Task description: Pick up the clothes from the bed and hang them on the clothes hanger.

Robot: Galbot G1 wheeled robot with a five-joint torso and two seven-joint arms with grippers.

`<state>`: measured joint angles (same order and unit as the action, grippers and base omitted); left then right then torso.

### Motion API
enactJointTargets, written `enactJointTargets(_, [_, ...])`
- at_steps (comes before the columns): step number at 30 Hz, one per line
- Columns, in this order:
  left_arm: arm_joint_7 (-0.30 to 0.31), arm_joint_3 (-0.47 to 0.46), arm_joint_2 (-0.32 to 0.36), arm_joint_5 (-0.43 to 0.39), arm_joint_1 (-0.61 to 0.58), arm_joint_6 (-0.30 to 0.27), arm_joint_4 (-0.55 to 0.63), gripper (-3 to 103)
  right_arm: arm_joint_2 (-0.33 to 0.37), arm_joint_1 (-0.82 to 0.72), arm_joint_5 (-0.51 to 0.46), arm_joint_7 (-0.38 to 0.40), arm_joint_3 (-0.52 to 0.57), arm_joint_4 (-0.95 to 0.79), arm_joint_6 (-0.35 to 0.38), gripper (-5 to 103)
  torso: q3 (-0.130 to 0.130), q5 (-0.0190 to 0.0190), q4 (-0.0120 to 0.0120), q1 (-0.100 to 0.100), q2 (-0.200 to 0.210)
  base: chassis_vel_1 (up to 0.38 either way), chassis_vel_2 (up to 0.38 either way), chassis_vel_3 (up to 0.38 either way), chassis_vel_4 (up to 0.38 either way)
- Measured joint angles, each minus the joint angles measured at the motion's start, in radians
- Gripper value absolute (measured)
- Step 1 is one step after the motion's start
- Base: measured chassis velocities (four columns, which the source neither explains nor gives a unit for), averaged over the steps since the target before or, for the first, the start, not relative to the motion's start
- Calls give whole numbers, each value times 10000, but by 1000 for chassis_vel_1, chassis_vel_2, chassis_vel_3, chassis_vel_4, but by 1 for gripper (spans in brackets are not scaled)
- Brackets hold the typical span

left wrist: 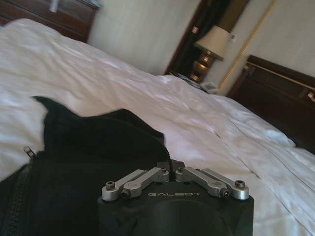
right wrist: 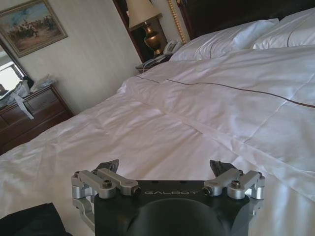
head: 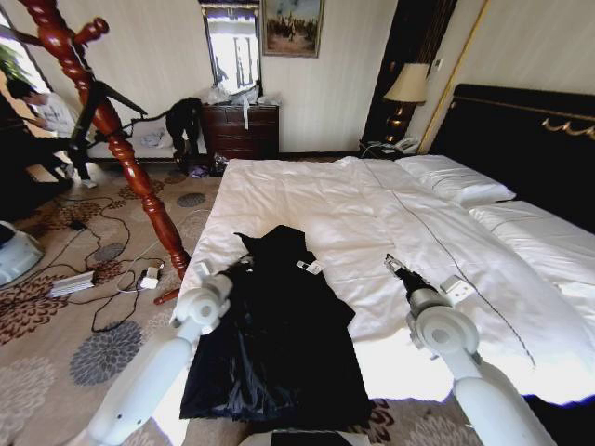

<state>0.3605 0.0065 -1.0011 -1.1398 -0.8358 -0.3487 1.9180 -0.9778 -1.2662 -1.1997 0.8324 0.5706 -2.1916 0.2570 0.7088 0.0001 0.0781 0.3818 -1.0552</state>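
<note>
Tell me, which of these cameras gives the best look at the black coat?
The head view: there the whole coat shows on the white bed, collar and small white tag included. The left wrist view catches just its upper part and a zipper, close up. The right wrist view catches a dark corner at the picture's edge.

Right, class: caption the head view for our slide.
Black coat lies on white bed; left end effector at its shoulder, right end effector over bare duvet.

Both arms reach forward, left pincer (left wrist: 172,171) with fingers pressed together, right pincer (right wrist: 167,169) spread wide.
</note>
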Motion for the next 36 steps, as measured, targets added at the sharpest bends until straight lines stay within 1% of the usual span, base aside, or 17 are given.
enactJointTargets(1, [0, 0, 0, 0, 0, 0, 0, 0, 0, 0, 0, 0, 0, 0, 0, 100, 0, 0, 0, 0, 0, 0, 0, 0, 0])
enactJointTargets(3, [134, 626, -53, 186, 220, -59, -73, 0, -24, -101, 12, 0, 88, -20, 0, 100, 0, 0, 2, 0, 0, 0, 0, 0, 0])
enactJointTargets(6, [483, 1170, -151, 424, 147, -289, -272, 0, -72, -247, 28, 1, 212, -69, 0, 100, 0, 0, 0, 0, 1, 0, 0, 0, 0])
enactJointTargets(9, [594, 1302, -159, 570, -67, -377, -350, 0, -77, -324, 33, 1, 270, -81, 0, 100, 0, -3, -3, 0, 1, 0, 0, 0, 0])
enactJointTargets(13, [632, 1208, -134, 737, -433, -405, -225, 0, -87, -350, 59, 1, 299, -55, 0, 100, 0, -3, -2, 0, 1, 0, 0, 0, 0])
enactJointTargets(16, [724, 807, -41, 446, -978, -436, 375, 0, -131, -259, 68, 6, 212, -21, 0, 100, 0, -2, -2, 0, 0, 0, 0, 0, 0])
enactJointTargets(18, [747, 723, -9, 382, -1088, -471, 491, 0, -137, -235, 68, 8, 190, -18, 0, 100, 0, -2, -2, 0, 0, 0, 0, 0, 0])
enactJointTargets(22, [1172, -169, 208, -31, -1923, -1161, 1343, 22, -147, -117, 68, 17, 74, 5, 0, 100, 0, -2, -3, 0, 1, 0, 0, 0, 0])
enactJointTargets(24, [1241, -432, 232, -163, -2084, -1303, 1560, 22, -148, -111, 69, 17, 72, 5, 0, 100, 0, -3, -3, 0, 1, 0, 0, 0, 0])
enactJointTargets(27, [1542, -1238, 339, -988, -2468, -1661, 2458, 38, -161, -132, 69, 18, 85, 4, 0, 100, 0, -3, -2, 0, 1, 0, 0, 0, 0])
enactJointTargets(28, [1542, -1238, 339, -988, -2468, -1661, 2458, 38, -161, -132, 69, 18, 85, 4, 0, 100, 0, -3, -2, 0, 1, 0, 0, 0, 0])
enactJointTargets(30, [1690, -1939, 372, -1483, -2687, -1691, 2981, 48, -172, -165, 69, 23, 108, -39, 0, 100, 0, -2, 0, 0, 0, 0, 0, 0, 0])
enactJointTargets(31, [1764, -2241, 343, -1644, -2743, -1645, 3045, 48, -178, -179, 69, 23, 115, -69, 0, 100, -1, -1, 0, -1, 0, 0, 0, 0, 0])
enactJointTargets(33, [2024, -3145, 167, -1844, -2825, -1390, 2719, 59, -194, -240, 63, 27, 146, -160, 0, 100, -1, -2, -2, -1, 0, 0, 0, 0, 0])
enactJointTargets(34, [2024, -3145, 167, -1844, -2825, -1390, 2719, 59, -194, -240, 63, 27, 146, -160, 0, 100, -1, -2, -2, -1, 0, 0, 0, 0, 0])
enactJointTargets(35, [2314, -3628, 49, -1660, -2827, -1299, 2140, 65, -194, -302, 57, 30, 168, -222, 0, 100, 0, -2, -1, -1, 0, 0, 0, 0, 0])
enactJointTargets(36, [2314, -3628, 49, -1660, -2827, -1299, 2140, 65, -194, -302, 57, 30, 168, -222, 0, 100, 0, -2, -1, -1, 0, 0, 0, 0, 0])
